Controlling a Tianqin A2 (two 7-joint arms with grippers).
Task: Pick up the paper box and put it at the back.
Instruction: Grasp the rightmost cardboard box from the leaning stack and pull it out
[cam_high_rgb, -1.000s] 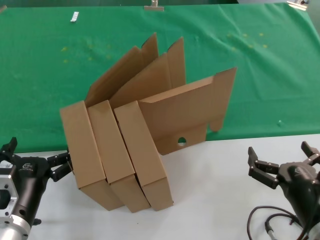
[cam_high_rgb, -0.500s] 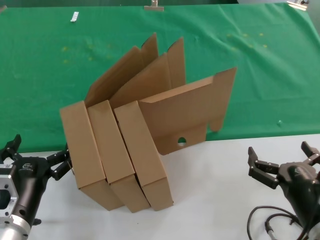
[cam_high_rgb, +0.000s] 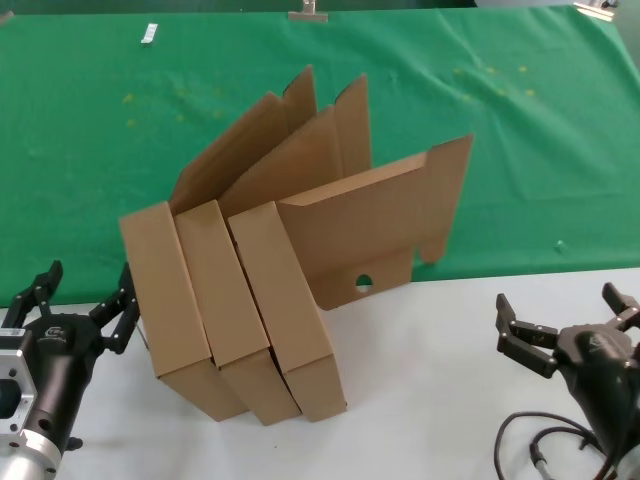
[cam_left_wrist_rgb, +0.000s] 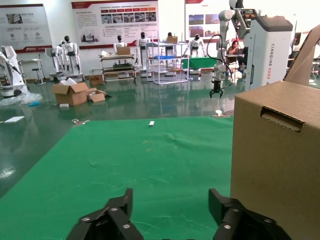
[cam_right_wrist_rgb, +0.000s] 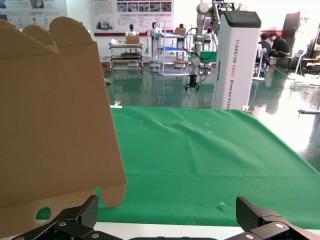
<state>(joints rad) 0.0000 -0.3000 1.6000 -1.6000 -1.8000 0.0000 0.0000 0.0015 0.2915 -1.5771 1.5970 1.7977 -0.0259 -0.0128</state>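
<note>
Left gripper (cam_high_rgb: 82, 297) sits low at the near left of the white table (cam_high_rgb: 430, 360), its black fingers partly closed with nothing between them. Against the frames a second and half a second back, it has shifted a little sideways: the finger tips now stand closer together, and the nearer one comes just beside the side wall of the leftmost box (cam_high_rgb: 165, 300) without clearly touching it. From the left wrist camera that box's brown side wall, with its slot, fills the space beside the gripper's own finger. The right gripper (cam_high_rgb: 568, 318) waits at the near right of the table, fingers wide apart and holding nothing; it has not shifted between the frames.

Three brown cardboard boxes stand in a row on the table's far edge, each tipped on end and leaning, packed side by side and touching. None of them has moved. The middle box (cam_high_rgb: 228, 300) and the rightmost box (cam_high_rgb: 290, 305) match the first: shallow, plain, with hinged lids thrown open behind them. The lids (cam_high_rgb: 300, 140) fan upward over the green cloth (cam_high_rgb: 520, 130). The rightmost lid hangs lowest, its front flap showing a small round hole (cam_high_rgb: 363, 283) near the cloth's front edge. The cloth lies behind the boxes, marked with faint yellowish specks.
</note>
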